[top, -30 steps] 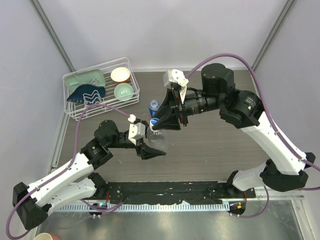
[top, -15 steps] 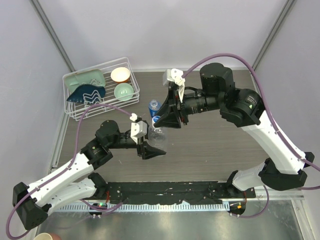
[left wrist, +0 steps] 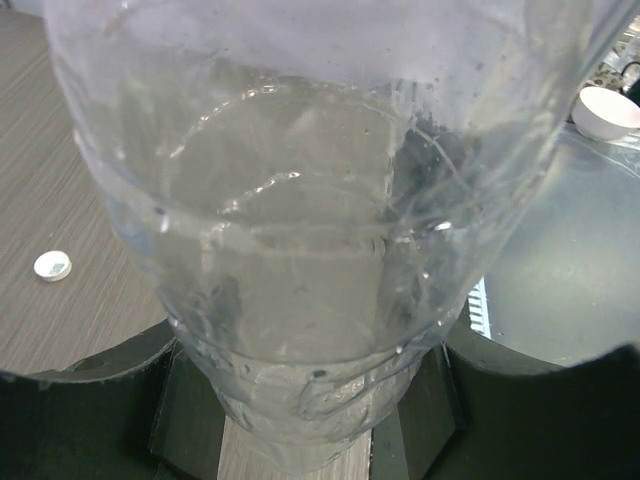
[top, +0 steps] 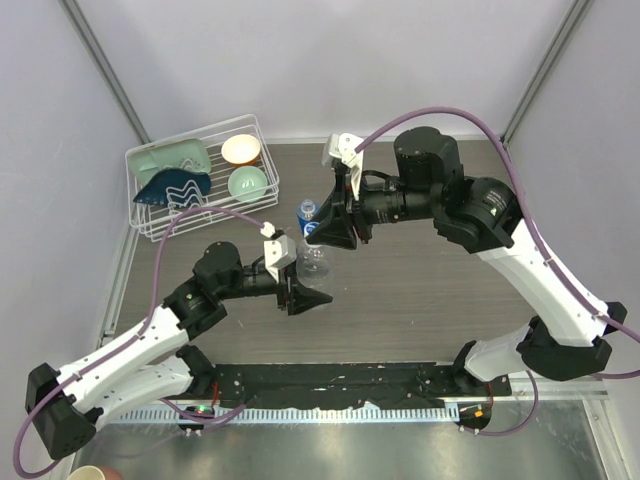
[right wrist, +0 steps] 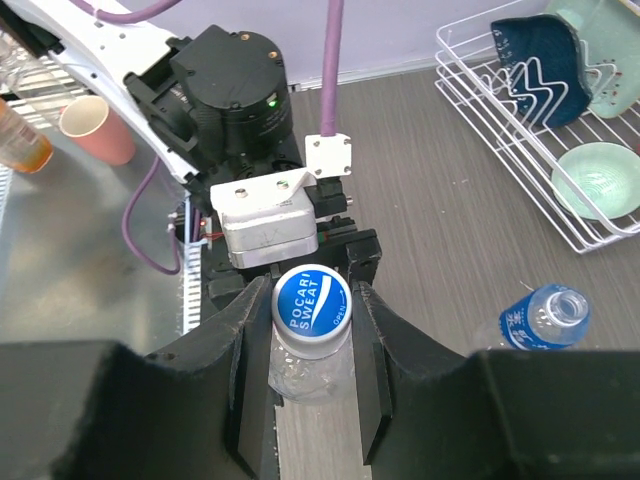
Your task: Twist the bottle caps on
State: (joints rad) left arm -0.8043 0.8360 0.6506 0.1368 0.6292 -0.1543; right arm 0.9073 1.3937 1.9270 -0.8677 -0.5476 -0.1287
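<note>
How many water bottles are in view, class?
2. The label-free bottle is in the left gripper, its blue-topped white cap in the right gripper; the blue-labelled bottle stands uncapped on the table.

— What's that bottle (left wrist: 300,250) like?
— Clear thin plastic, glossy and wet-looking, in my matt black plastic left claw (left wrist: 300,430).
— And the cap (right wrist: 311,298)?
— Smooth, shiny white plastic, printed blue and white on top. The bench (right wrist: 440,230) looks like matt grey wood grain.
</note>
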